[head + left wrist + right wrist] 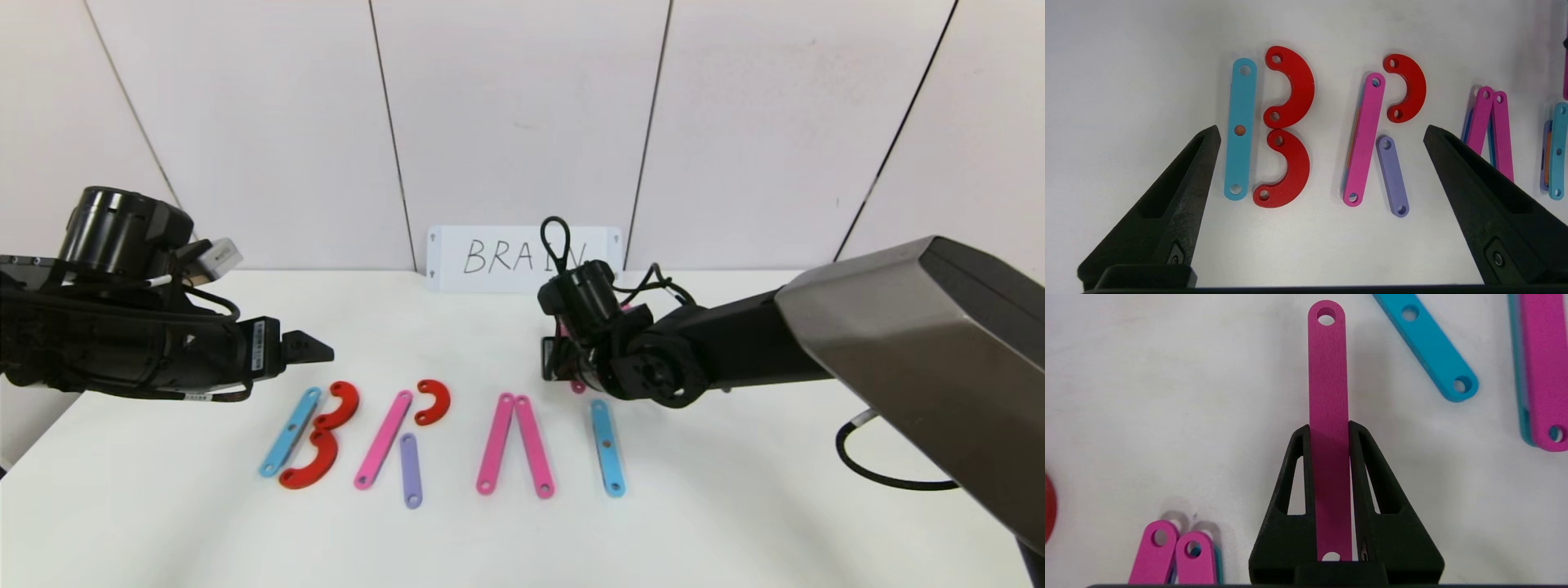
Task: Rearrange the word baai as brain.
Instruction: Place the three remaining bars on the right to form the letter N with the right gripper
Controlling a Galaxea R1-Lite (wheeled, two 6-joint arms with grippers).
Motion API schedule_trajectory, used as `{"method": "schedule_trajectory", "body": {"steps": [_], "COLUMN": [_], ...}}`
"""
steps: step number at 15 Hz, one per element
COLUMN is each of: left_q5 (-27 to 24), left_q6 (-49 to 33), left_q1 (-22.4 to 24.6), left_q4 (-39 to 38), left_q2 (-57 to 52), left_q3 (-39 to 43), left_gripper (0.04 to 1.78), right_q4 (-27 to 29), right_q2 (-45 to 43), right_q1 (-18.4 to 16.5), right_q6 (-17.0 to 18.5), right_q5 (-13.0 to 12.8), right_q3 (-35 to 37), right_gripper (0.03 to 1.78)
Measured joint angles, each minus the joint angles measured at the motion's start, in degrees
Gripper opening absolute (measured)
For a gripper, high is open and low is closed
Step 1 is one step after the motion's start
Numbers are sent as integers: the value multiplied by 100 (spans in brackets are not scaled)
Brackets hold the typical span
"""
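Note:
The coloured pieces on the white table spell B, R, A, I. The B is a light-blue strip [290, 433] with two red arcs [339, 406]. A pink strip [384, 439], a red arc [434, 402] and a purple strip [411, 470] form the R. Two pink strips [496, 443] lean into an A, and a light-blue strip [607, 447] is the I. Behind the I, my right gripper [1329, 426] is shut on another pink strip [1327, 367], held lengthwise just above the table. My left gripper [1322, 130] hovers open over the B and R, holding nothing.
A white card handwritten "BRAIN" [526, 257] leans on the back wall. A black cable [865, 465] hangs in a loop at the right, from my right arm. The table's left edge runs below my left arm.

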Motion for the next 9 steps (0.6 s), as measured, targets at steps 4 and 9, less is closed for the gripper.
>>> {"method": "schedule_trajectory", "body": {"steps": [4, 9], "left_q5": [0, 0], "left_q6": [0, 0], "left_q1": [-2, 2], "left_q4": [-2, 0], "left_q2": [27, 41], "left_q3": [0, 7], "left_gripper": [174, 174], "right_q4": [63, 27], "right_q2": [-811, -1773], "right_q1": [-126, -407], "right_q6": [-93, -46], "right_q5": [-35, -63], "right_q3": [384, 1619], "right_gripper": [28, 28]}}
